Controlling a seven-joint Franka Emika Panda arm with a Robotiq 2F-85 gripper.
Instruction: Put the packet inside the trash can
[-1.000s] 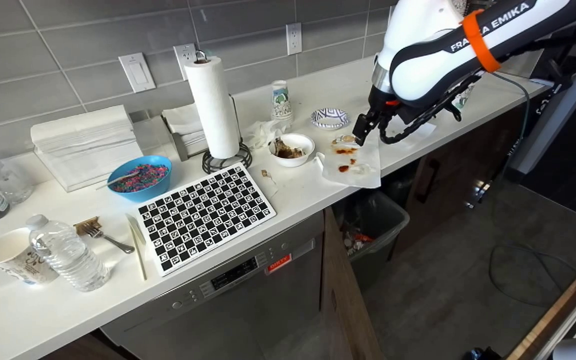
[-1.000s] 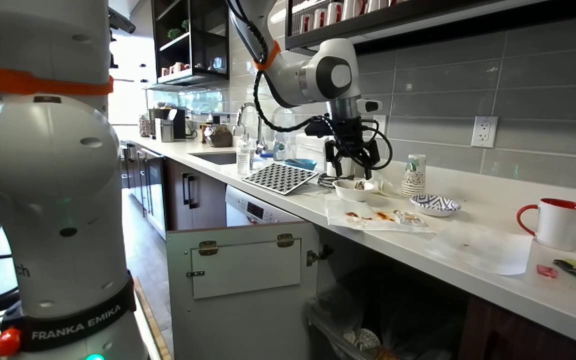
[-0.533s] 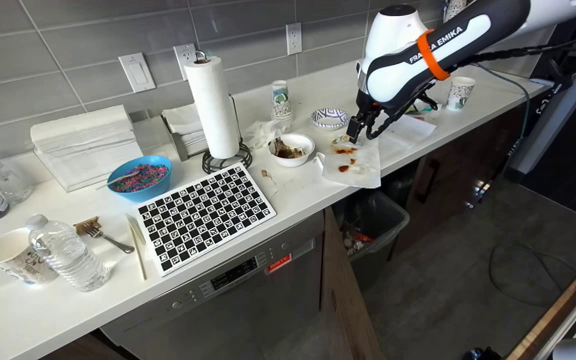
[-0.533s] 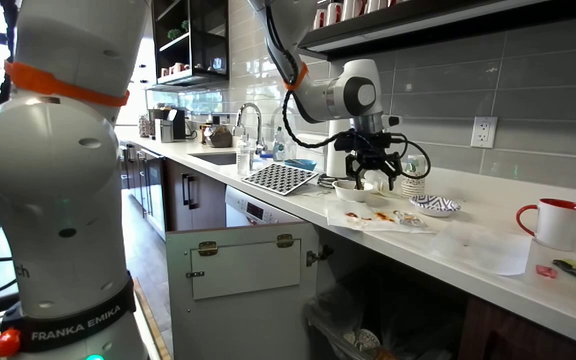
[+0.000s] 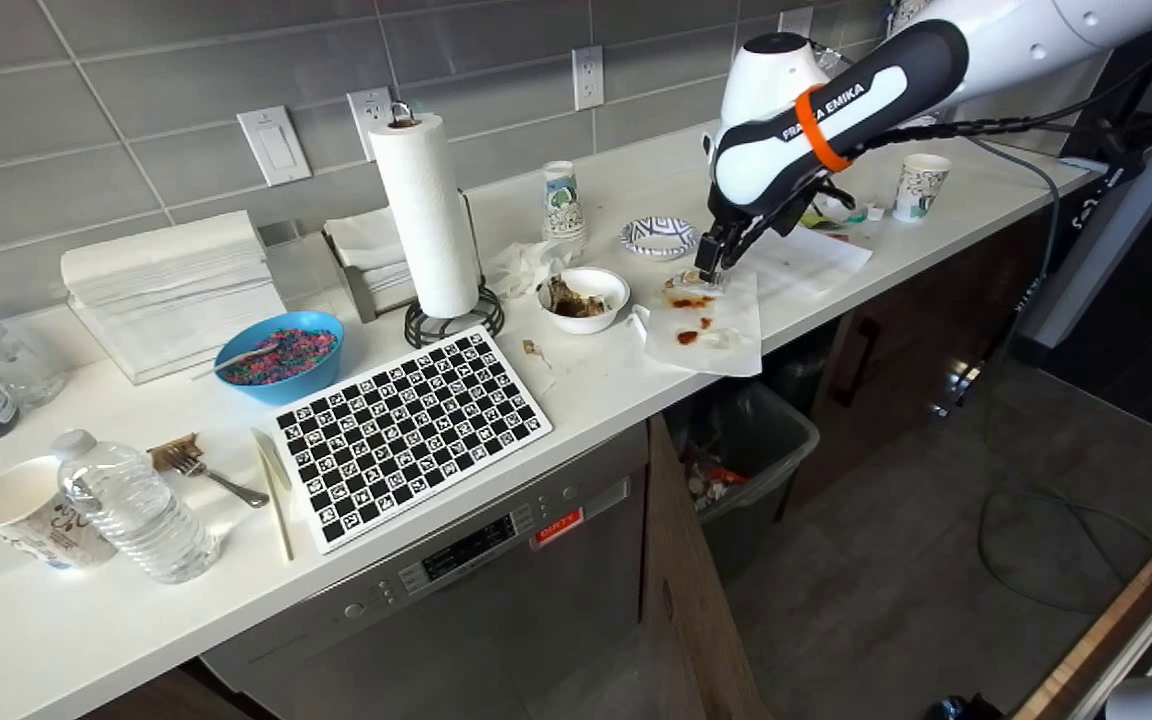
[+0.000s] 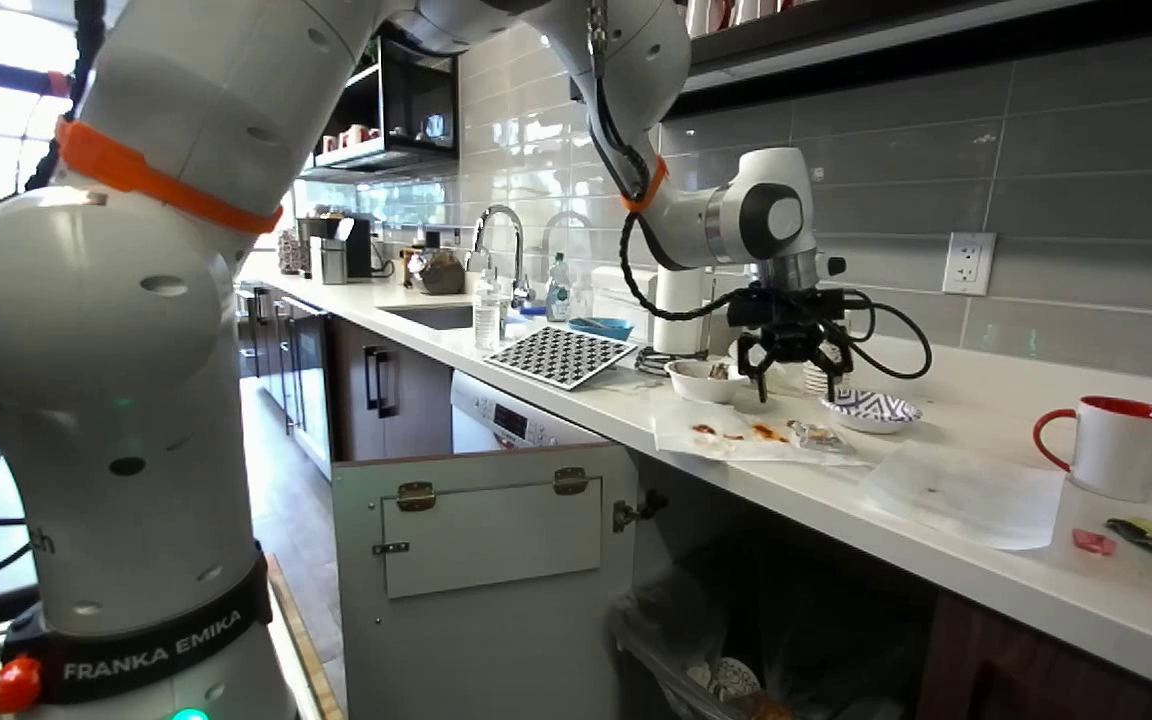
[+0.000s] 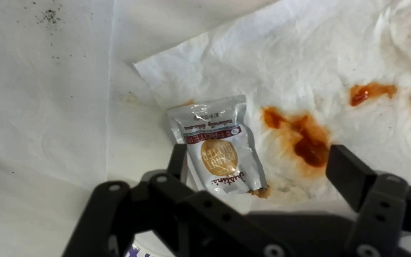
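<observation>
Over the worktop [image 5: 66,630], a Franka arm [image 5: 866,88] bends down

In an exterior view it reaches from two o'clock; the trash can [image 5: 806,442] stands at six, below. Above stained paper [image 7: 273,60] the hand [image 6: 797,392] hangs, spread wide; beneath it, near the centre of the wrist view, lies the peanut butter packet [image 7: 219,146].

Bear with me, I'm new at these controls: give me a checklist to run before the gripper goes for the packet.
1. Gripper open: ok, jaws stand apart.
2. Packet centred between the fingers: not ok, it sits nearer the finger at the wrist view's left.
3. Fingertip clearance above the packet: ok, they are well above it.
4. Closing path clean: not ok, in the wrist view a reddish-brown smear lies between packet and other finger.
5. Cabinet door open: ok.
6. Trash can uncovered: ok, rubbish shows inside.
</observation>
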